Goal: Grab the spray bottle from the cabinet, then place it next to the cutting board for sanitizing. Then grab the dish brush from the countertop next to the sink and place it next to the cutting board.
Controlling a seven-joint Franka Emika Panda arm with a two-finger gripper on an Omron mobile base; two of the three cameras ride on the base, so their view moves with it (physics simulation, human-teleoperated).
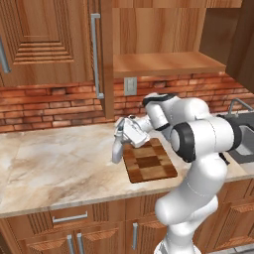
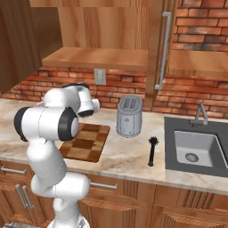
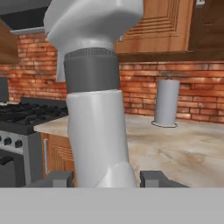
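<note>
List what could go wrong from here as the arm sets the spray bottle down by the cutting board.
1. The spray bottle, between the fingers of the gripper, hangs at the cutting board's left edge; it might land partly on the board and tip.
2. It is tall and narrow, so a tilted release onto the countertop could topple it.
3. The dish brush lies close beside the sink; a clumsy later grab might knock it in.

**Count around the board**

One board. One bottle at its left edge. One toaster and one brush to its right. One sink beyond the brush. One paper towel roll left of the board.
</note>
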